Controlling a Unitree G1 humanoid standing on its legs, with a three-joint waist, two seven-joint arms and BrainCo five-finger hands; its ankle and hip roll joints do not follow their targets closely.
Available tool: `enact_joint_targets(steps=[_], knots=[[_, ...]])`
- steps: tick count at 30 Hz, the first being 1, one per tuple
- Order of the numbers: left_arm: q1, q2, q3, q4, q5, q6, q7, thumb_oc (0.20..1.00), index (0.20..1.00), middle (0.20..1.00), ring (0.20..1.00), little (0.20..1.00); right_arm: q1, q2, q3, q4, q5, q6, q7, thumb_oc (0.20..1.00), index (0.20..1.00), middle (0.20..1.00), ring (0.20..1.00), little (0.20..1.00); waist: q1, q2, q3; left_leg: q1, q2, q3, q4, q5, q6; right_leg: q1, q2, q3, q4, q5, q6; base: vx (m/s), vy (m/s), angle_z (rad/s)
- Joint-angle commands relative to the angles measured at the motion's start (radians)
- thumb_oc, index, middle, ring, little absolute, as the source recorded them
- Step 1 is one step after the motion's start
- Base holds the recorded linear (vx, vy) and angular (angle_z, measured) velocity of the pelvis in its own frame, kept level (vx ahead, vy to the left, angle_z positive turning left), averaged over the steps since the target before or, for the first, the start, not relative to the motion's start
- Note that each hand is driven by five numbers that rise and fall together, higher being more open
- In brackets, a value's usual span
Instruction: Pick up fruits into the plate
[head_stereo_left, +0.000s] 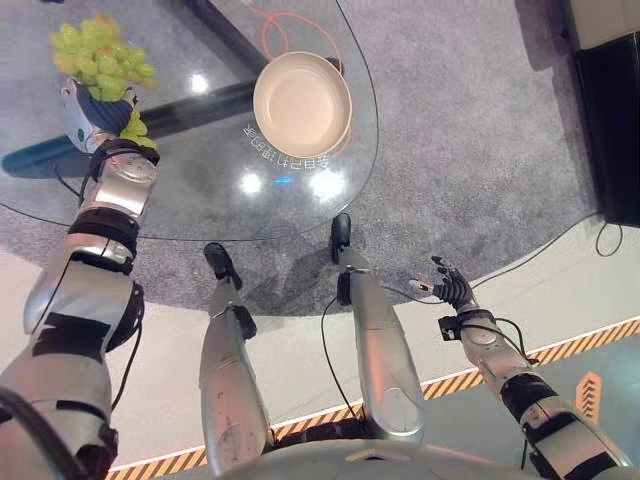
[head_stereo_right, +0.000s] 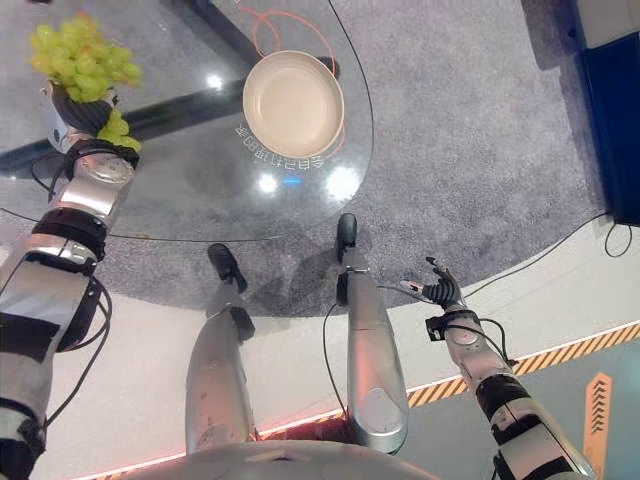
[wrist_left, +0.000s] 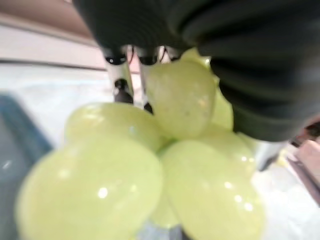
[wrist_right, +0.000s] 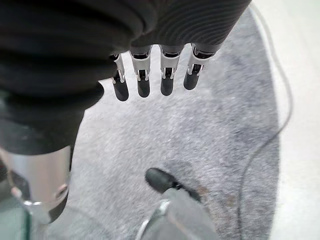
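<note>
From my station the bench (head_stereo_left: 200, 190) reads as clear glass, smooth and highly glossy, throwing back bright spots of light. The plate (head_stereo_left: 302, 104) on it looks cream, with a soft satin surface, ceramic or plastic, I cannot tell which. The grapes (head_stereo_left: 100, 60) have smooth, waxy green skins with small highlights. My left hand (head_stereo_left: 90, 112) wears a matt black ribbed cover, rubbery in look; my right hand (head_stereo_right: 440, 288) has the same, its fingers (wrist_right: 145, 75) brushed silver metal with dark matt tips. The carpet (head_stereo_left: 470, 130) below is grey, rough and fibrous.
</note>
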Motion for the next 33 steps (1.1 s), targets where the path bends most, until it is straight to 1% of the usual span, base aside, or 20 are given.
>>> enact_joint_targets(steps=[1,4,5,8,9,12,13,14,17,20,21,24,25,26,27,28,29,30,31,33], knots=[[0.003,0.089,0.091,-0.033,0.109,-0.029,0.050,0.200,0.200,0.200,0.200,0.200,0.083,-0.042,-0.043,-0.049,-0.022,-0.019,0.003,1.000,1.000,1.000,1.000,1.000,-0.001,0.023,-0.005,-0.005,-0.037,0.050,0.118,-0.142,0.005,0.104,0.038,-0.083,-0.023,-0.093,-0.005,0.01,0.066,0.04],[0.049,0.105,0.106,-0.070,0.150,-0.025,0.051,0.200,0.200,0.200,0.200,0.200,0.085,-0.038,-0.053,-0.053,-0.039,-0.016,0.009,1.000,1.000,1.000,1.000,1.000,0.010,0.029,-0.005,0.054,-0.039,0.056,0.107,-0.145,0.011,0.161,0.033,-0.094,-0.023,-0.103,-0.001,0.03,0.045,0.07],[0.091,0.125,0.118,-0.107,0.187,-0.031,0.044,0.200,0.200,0.200,0.200,0.200,0.089,-0.039,-0.061,-0.059,-0.065,-0.017,0.011,1.000,1.000,1.000,1.000,1.000,0.021,0.037,-0.005,0.115,-0.042,0.058,0.094,-0.148,0.014,0.225,0.032,-0.103,-0.033,-0.110,0.000,0.04,0.071,0.07],[0.136,0.156,0.122,-0.165,0.247,-0.043,0.038,0.200,0.200,0.200,0.200,0.200,0.091,-0.049,-0.077,-0.077,-0.102,-0.037,0.007,1.000,1.000,1.000,1.000,1.000,0.030,0.048,-0.006,0.198,-0.049,0.049,0.067,-0.151,0.017,0.312,0.029,-0.104,-0.056,-0.113,0.001,0.02,0.054,0.02],[0.141,0.159,0.121,-0.170,0.249,-0.044,0.037,0.200,0.200,0.200,0.200,0.200,0.091,-0.050,-0.078,-0.080,-0.106,-0.036,0.008,1.000,1.000,1.000,1.000,1.000,0.031,0.049,-0.009,0.206,-0.050,0.048,0.064,-0.150,0.017,0.320,0.028,-0.104,-0.059,-0.112,0.001,0.02,0.044,0.02],[0.190,0.191,0.115,-0.231,0.328,-0.060,0.021,0.200,0.200,0.200,0.200,0.200,0.101,-0.063,-0.095,-0.110,-0.132,-0.037,0.017,1.000,1.000,1.000,1.000,1.000,0.036,0.061,-0.048,0.262,-0.055,0.050,0.033,-0.147,0.017,0.383,0.021,-0.107,-0.097,-0.105,0.005,0.05,0.070,0.02],[0.217,0.210,0.107,-0.269,0.376,-0.072,0.017,0.200,0.200,0.200,0.200,0.200,0.107,-0.072,-0.106,-0.140,-0.146,-0.038,0.032,1.000,1.000,1.000,1.000,1.000,0.038,0.067,-0.069,0.290,-0.059,0.050,0.016,-0.146,0.017,0.413,0.018,-0.106,-0.117,-0.101,0.007,0.04,0.051,0.03],[0.221,0.213,0.106,-0.274,0.383,-0.073,0.016,0.200,0.200,0.200,0.200,0.200,0.108,-0.073,-0.107,-0.145,-0.147,-0.037,0.034,1.000,1.000,1.000,1.000,1.000,0.038,0.067,-0.071,0.295,-0.059,0.050,0.014,-0.146,0.017,0.418,0.018,-0.106,-0.120,-0.100,0.008,0.04,0.067,0.01],[0.280,0.266,0.088,-0.368,0.432,-0.095,-0.014,0.200,0.200,0.200,0.200,0.200,0.117,-0.103,-0.123,-0.223,-0.148,-0.039,0.111,1.000,1.000,1.000,1.000,1.000,0.042,0.076,-0.117,0.347,-0.061,0.051,-0.023,-0.136,0.014,0.476,0.011,-0.107,-0.163,-0.086,0.014,0.04,0.050,0.01],[0.353,0.319,0.084,-0.462,0.485,-0.150,-0.056,0.200,0.200,0.200,0.200,0.200,0.119,-0.142,-0.135,-0.310,-0.110,-0.026,0.259,1.000,1.000,1.000,1.000,1.000,0.053,0.076,-0.167,0.415,-0.058,0.053,-0.065,-0.129,0.008,0.547,0.000,-0.116,-0.211,-0.067,0.030,0.08,0.017,-0.01],[0.361,0.324,0.084,-0.475,0.489,-0.158,-0.069,0.200,0.200,0.200,0.200,0.200,0.118,-0.147,-0.135,-0.323,-0.104,-0.020,0.279,1.000,1.000,1.000,1.000,1.000,0.055,0.075,-0.178,0.419,-0.056,0.055,-0.070,-0.124,0.008,0.552,-0.002,-0.119,-0.217,-0.061,0.031,0.05,-0.002,-0.01],[0.399,0.350,0.078,-0.529,0.528,-0.221,-0.122,0.200,0.200,0.200,0.200,0.200,0.098,-0.182,-0.129,-0.381,-0.099,-0.017,0.409,1.000,1.000,1.000,1.000,1.000,0.069,0.073,-0.217,0.460,-0.048,0.062,-0.091,-0.120,0.003,0.594,-0.011,-0.130,-0.236,-0.053,0.043,0.07,-0.008,-0.02],[0.399,0.350,0.078,-0.529,0.528,-0.221,-0.122,0.200,0.200,0.200,0.200,0.200,0.098,-0.182,-0.129,-0.381,-0.099,-0.017,0.409,1.000,1.000,1.000,1.000,1.000,0.069,0.073,-0.217,0.460,-0.048,0.062,-0.091,-0.120,0.003,0.594,-0.011,-0.130,-0.236,-0.053,0.043,0.02,-0.006,-0.05],[0.401,0.357,0.074,-0.542,0.525,-0.223,-0.134,0.200,0.200,0.200,0.200,0.200,0.090,-0.190,-0.126,-0.393,-0.099,-0.006,0.425,1.000,1.000,1.000,1.000,1.000,0.072,0.073,-0.225,0.461,-0.046,0.064,-0.095,-0.116,0.003,0.596,-0.012,-0.132,-0.240,-0.048,0.043,0.08,-0.011,-0.04],[0.400,0.386,0.030,-0.583,0.549,-0.278,-0.185,0.200,0.200,0.200,0.200,0.200,0.023,-0.258,-0.087,-0.462,-0.120,0.038,0.517,1.000,1.000,1.000,1.000,1.000,0.088,0.072,-0.259,0.495,-0.038,0.071,-0.109,-0.115,-0.002,0.633,-0.016,-0.146,-0.253,-0.047,0.048,0.10,-0.013,-0.04],[0.391,0.401,0.010,-0.611,0.547,-0.278,-0.209,0.200,0.200,0.200,0.200,0.200,-0.017,-0.281,-0.075,-0.483,-0.105,0.066,0.548,1.000,1.000,1.000,1.000,1.000,0.094,0.071,-0.273,0.501,-0.034,0.074,-0.112,-0.112,-0.002,0.640,-0.018,-0.152,-0.259,-0.042,0.049,0.12,-0.009,0.03],[0.384,0.412,-0.013,-0.637,0.547,-0.288,-0.237,0.200,0.200,0.200,0.200,0.200,-0.092,-0.307,-0.052,-0.509,-0.092,0.126,0.606,1.000,1.000,1.000,1.000,1.000,0.101,0.070,-0.289,0.518,-0.032,0.076,-0.117,-0.112,-0.003,0.656,-0.020,-0.155,-0.265,-0.039,0.050,0.07,0.002,0.03],[0.374,0.420,-0.033,-0.659,0.545,-0.296,-0.256,0.200,0.200,0.200,0.200,0.200,-0.145,-0.320,-0.032,-0.521,-0.100,0.160,0.645,1.000,1.000,1.000,1.000,1.000,0.106,0.069,-0.299,0.530,-0.030,0.077,-0.120,-0.113,-0.004,0.667,-0.022,-0.158,-0.271,-0.037,0.052,0.06,0.005,0.03],[0.368,0.425,-0.042,-0.676,0.546,-0.298,-0.271,0.200,0.200,0.200,0.200,0.200,-0.178,-0.328,-0.018,-0.529,-0.107,0.178,0.672,1.000,1.000,1.000,1.000,1.000,0.110,0.069,-0.305,0.538,-0.029,0.076,-0.124,-0.114,-0.004,0.675,-0.023,-0.159,-0.276,-0.035,0.053,0.04,0.006,-0.01],[0.342,0.444,-0.070,-0.729,0.529,-0.301,-0.331,0.200,0.200,0.200,0.200,0.200,-0.289,-0.337,0.032,-0.546,-0.079,0.257,0.728,1.000,1.000,1.000,1.000,1.000,0.123,0.069,-0.323,0.560,-0.030,0.073,-0.134,-0.115,-0.003,0.699,-0.028,-0.168,-0.292,-0.029,0.054,0.04,0.007,0.01]])
